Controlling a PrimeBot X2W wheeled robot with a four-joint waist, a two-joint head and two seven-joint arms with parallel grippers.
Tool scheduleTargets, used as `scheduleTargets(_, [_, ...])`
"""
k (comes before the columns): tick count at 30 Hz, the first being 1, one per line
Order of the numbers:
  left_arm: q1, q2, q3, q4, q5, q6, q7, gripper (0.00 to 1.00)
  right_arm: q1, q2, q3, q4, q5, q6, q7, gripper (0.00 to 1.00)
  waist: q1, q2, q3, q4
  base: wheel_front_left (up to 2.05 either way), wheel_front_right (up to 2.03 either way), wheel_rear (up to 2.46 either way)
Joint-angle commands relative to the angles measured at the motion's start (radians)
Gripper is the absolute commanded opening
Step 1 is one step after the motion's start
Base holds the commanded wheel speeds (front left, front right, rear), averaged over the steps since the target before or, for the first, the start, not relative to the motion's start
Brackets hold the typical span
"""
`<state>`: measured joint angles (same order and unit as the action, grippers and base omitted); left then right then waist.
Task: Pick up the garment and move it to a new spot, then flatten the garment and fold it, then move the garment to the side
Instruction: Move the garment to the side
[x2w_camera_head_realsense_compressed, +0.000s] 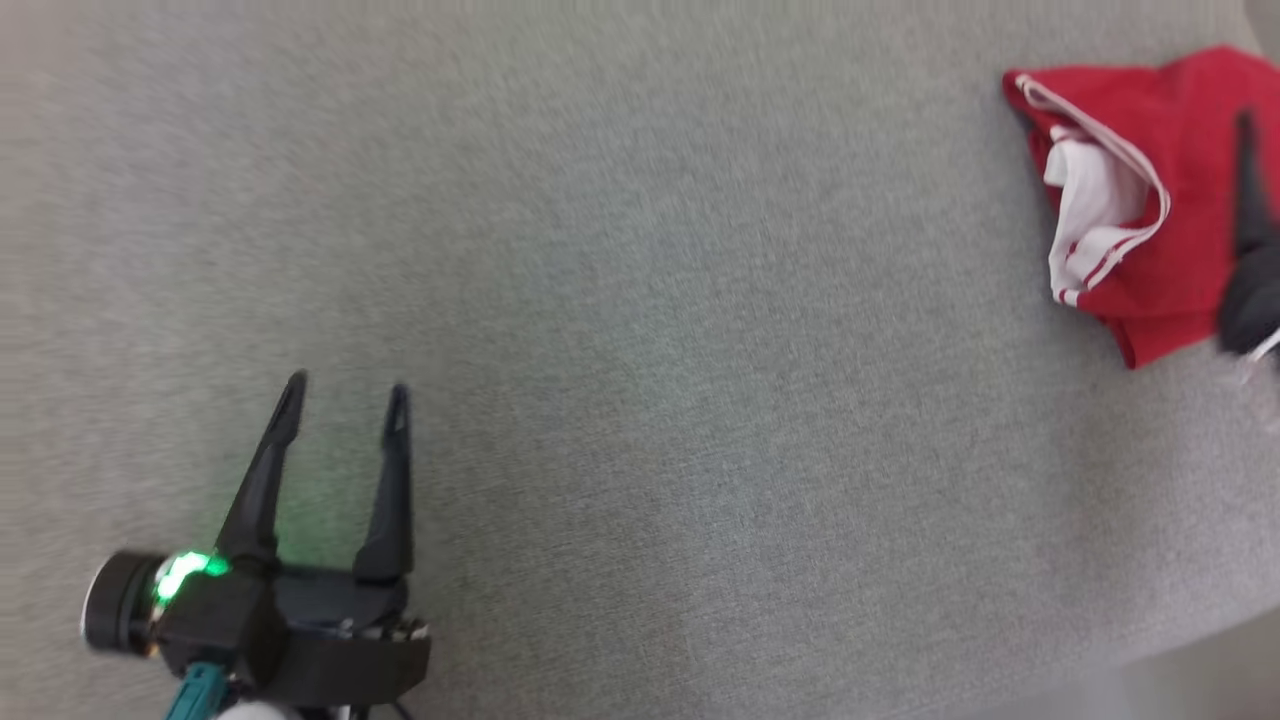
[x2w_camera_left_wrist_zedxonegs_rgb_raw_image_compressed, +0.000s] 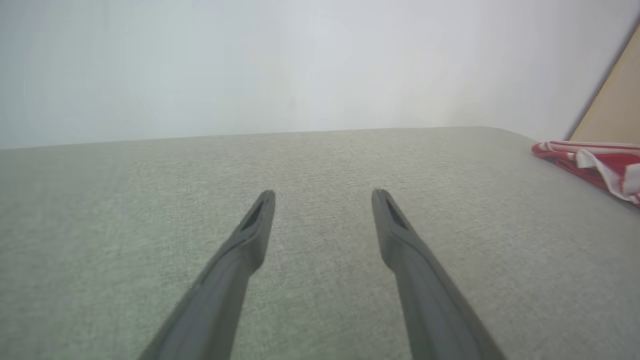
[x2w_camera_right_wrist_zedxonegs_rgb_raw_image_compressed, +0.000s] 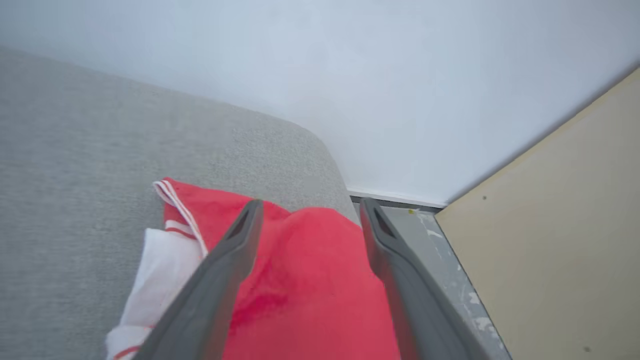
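Grey surface (x2w_camera_head_realsense_compressed: 640, 350); folded red garment (x2w_camera_head_realsense_compressed: 1200, 220) lies upper right, apparently set aside. Your right gripper (x2w_camera_right_wrist_zedxonegs_rgb_raw_image_compressed: 311, 205) hovers open above it; left gripper (x2w_camera_head_realsense_compressed: 348, 385) idles open, lower left.

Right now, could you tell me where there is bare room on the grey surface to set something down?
The whole stretch of grey surface between the left gripper and the red garment is bare. It is crowded at the far right corner, where the garment lies with the open right gripper over it.

Plain indoor room: grey upholstered surface (x2w_camera_head_realsense_compressed: 640, 400) against white wall (x2w_camera_right_wrist_zedxonegs_rgb_raw_image_compressed: 350, 75).
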<state>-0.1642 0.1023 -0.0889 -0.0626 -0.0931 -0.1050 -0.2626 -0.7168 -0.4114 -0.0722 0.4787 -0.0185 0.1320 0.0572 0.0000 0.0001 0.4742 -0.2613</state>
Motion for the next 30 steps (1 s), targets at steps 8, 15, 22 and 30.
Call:
scheduleTargets(8, [0.113, -0.031, 0.094, 0.056, -0.040, 0.021, -0.003, 1.00, 0.210, 0.045, 0.091, -0.142, 0.194, -0.003, -0.084, 1.00, 0.0000, -0.0001, -0.249, 0.127, 0.00, 0.00, 0.00])
scheduleTargets(15, [0.199, -0.043, 0.151, 0.137, -0.049, 0.018, -0.003, 1.00, 0.416, 0.094, 0.094, -0.229, 0.244, -0.003, -0.129, 1.00, 0.0000, -0.0001, -0.392, 0.192, 0.00, 0.00, 0.00])
scheduleTargets(22, [0.262, -0.046, 0.185, 0.189, -0.040, 0.010, -0.003, 1.00, 0.586, 0.142, 0.094, -0.296, 0.233, -0.003, -0.156, 1.00, 0.0000, -0.0001, -0.476, 0.222, 0.00, 0.00, 0.00])
scheduleTargets(30, [0.284, -0.049, 0.212, 0.209, -0.042, -0.005, -0.003, 1.00, 0.669, 0.202, 0.088, -0.307, 0.218, -0.003, -0.176, 1.00, 0.0000, -0.0001, -0.503, 0.239, 0.00, 0.00, 0.00])
